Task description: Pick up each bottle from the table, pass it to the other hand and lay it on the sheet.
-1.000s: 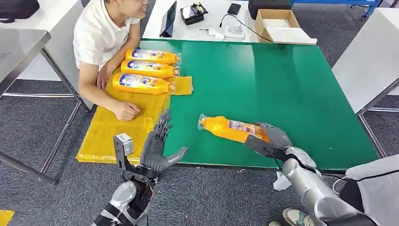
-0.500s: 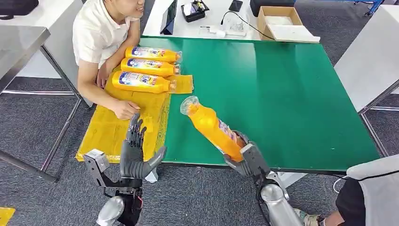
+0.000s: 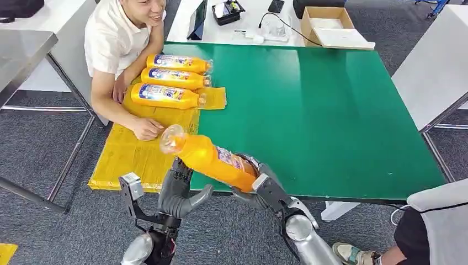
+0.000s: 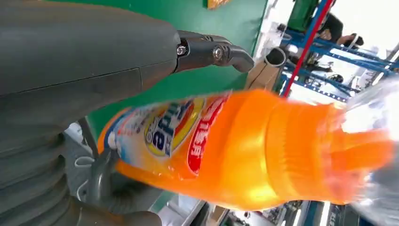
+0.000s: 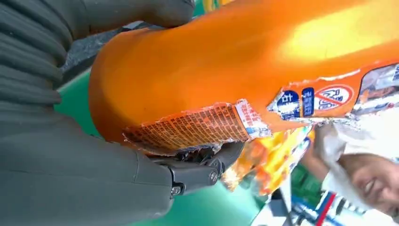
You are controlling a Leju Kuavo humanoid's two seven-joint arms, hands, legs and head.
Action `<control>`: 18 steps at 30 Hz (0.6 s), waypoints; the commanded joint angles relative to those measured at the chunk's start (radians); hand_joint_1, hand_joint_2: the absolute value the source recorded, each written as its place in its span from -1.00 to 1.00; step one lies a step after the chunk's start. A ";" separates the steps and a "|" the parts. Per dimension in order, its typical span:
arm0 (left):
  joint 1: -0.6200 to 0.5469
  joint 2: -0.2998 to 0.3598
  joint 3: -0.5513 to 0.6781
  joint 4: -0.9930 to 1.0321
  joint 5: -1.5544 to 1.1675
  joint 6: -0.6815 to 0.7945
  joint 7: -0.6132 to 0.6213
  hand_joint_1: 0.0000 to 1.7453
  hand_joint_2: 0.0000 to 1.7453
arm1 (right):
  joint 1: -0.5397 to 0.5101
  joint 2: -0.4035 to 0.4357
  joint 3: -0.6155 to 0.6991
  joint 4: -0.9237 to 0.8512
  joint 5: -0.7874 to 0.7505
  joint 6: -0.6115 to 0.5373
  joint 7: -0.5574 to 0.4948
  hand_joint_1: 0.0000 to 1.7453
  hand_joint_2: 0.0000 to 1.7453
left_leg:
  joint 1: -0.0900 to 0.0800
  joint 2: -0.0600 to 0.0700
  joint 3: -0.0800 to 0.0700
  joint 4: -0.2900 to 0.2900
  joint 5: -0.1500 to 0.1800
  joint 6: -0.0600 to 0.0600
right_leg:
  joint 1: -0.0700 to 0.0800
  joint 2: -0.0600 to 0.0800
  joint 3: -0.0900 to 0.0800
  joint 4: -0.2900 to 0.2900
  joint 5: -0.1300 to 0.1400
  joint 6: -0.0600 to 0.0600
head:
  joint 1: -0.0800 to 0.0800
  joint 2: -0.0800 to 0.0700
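I am seeing my right hand (image 3: pixel 264 186) gripping the orange bottle (image 3: pixel 209 159) by its base, holding it tilted above the green table's (image 3: pixel 331 110) near edge with its cap toward the yellow sheet (image 3: pixel 138 149), while my left hand (image 3: pixel 177 190) is waiting open, fingers spread, just beneath it.

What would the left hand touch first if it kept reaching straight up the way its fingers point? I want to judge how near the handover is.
Most likely the orange plastic bottle held by the right hand: it lies across just above the left hand's open fingers. Depth is unclear, so the fingers might pass beside it.
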 commanded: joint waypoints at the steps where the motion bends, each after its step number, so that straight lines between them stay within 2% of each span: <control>1: -0.086 -0.012 -0.061 0.087 0.030 0.017 0.015 -1.00 1.00 | -0.074 -0.038 0.142 0.050 0.013 0.007 -0.033 0.84 1.00 | 0.000 0.000 0.008 -0.001 -0.003 -0.001 | 0.000 -0.001 0.008 -0.001 -0.003 -0.003 | 0.000 0.000; 2: -0.086 -0.012 -0.061 0.087 0.030 0.017 0.015 -1.00 1.00 | -0.074 -0.038 0.142 0.050 0.013 0.007 -0.033 0.76 1.00 | 0.000 -0.001 0.003 -0.001 -0.001 -0.001 | 0.000 -0.001 0.003 -0.001 -0.001 -0.001 | 0.000 0.000; 3: -0.089 -0.009 -0.067 0.082 0.033 0.022 0.011 -1.00 1.00 | -0.083 -0.037 0.153 0.062 0.028 -0.006 -0.032 0.58 1.00 | 0.000 0.000 0.005 -0.001 -0.002 -0.001 | 0.000 0.000 0.005 0.000 -0.002 -0.002 | 0.000 0.000; 4: -0.090 -0.006 -0.071 0.076 0.042 0.022 0.010 -1.00 1.00 | -0.092 -0.033 0.160 0.073 0.028 -0.007 -0.032 0.64 1.00 | 0.000 0.000 0.003 -0.001 -0.001 -0.001 | 0.000 0.000 0.002 -0.001 -0.001 -0.001 | 0.000 0.000; 6: -0.090 0.001 -0.078 0.067 0.074 0.003 0.024 -1.00 1.00 | -0.105 -0.027 0.169 0.091 0.043 -0.034 -0.023 0.62 1.00 | 0.000 0.001 0.006 -0.001 -0.003 -0.001 | 0.000 0.001 0.006 0.000 -0.002 -0.002 | 0.000 0.000; 9: -0.093 0.005 -0.075 0.067 0.105 0.000 0.043 -1.00 1.00 | -0.121 -0.016 0.182 0.115 0.057 -0.048 -0.015 0.66 1.00 | 0.000 0.001 0.002 -0.001 -0.001 -0.001 | 0.000 0.001 0.001 0.000 -0.001 -0.001 | 0.000 0.000; 10: -0.101 -0.005 -0.061 0.074 0.088 0.064 0.030 -1.00 1.00 | -0.121 -0.008 0.181 0.126 0.044 -0.043 -0.022 0.64 1.00 | 0.000 0.002 0.005 -0.001 -0.002 -0.001 | 0.000 0.002 0.004 0.000 -0.002 -0.002 | 0.000 0.000; 11: -0.110 -0.003 -0.063 0.077 0.088 0.067 0.031 -1.00 1.00 | -0.121 -0.008 0.184 0.128 0.043 -0.043 -0.022 0.64 1.00 | 0.000 0.002 0.003 -0.001 -0.001 -0.001 | 0.000 0.002 0.003 0.000 -0.001 -0.002 | 0.000 0.000; 14: -0.126 -0.011 -0.045 0.074 0.101 0.083 0.018 -1.00 1.00 | -0.116 -0.007 0.192 0.131 0.029 -0.028 -0.038 0.54 1.00 | 0.000 0.001 0.003 -0.001 -0.001 -0.001 | 0.000 0.001 0.002 0.000 -0.001 -0.001 | 0.000 0.000; 15: -0.127 -0.011 -0.045 0.067 0.124 0.070 0.022 -1.00 1.00 | -0.116 -0.008 0.199 0.130 0.021 -0.017 -0.050 0.40 1.00 | 0.000 0.002 0.006 -0.001 -0.002 -0.002 | 0.000 0.001 0.006 0.000 -0.002 -0.003 | 0.000 0.000; 16: -0.130 -0.003 -0.052 0.059 0.152 0.036 0.026 0.82 1.00 | -0.116 -0.008 0.204 0.132 0.007 0.003 -0.058 0.20 1.00 | 0.000 0.000 0.003 -0.001 -0.001 -0.001 | 0.000 0.000 0.003 0.000 -0.001 -0.002 | 0.000 0.000; 17: -0.130 0.003 -0.056 0.054 0.166 0.018 0.026 1.00 1.00 | -0.116 -0.007 0.210 0.133 0.002 0.009 -0.063 -0.08 1.00 | 0.000 0.000 0.002 -0.001 -0.001 -0.001 | 0.000 0.000 0.002 0.000 -0.001 -0.001 | 0.000 0.000; 18: -0.129 0.009 -0.059 0.045 0.193 -0.015 0.030 1.00 1.00 | -0.115 -0.004 0.216 0.141 -0.005 0.019 -0.068 -0.24 1.00 | 0.000 0.001 0.004 -0.001 -0.002 -0.001 | 0.000 0.001 0.004 0.000 -0.002 -0.002 | 0.000 0.000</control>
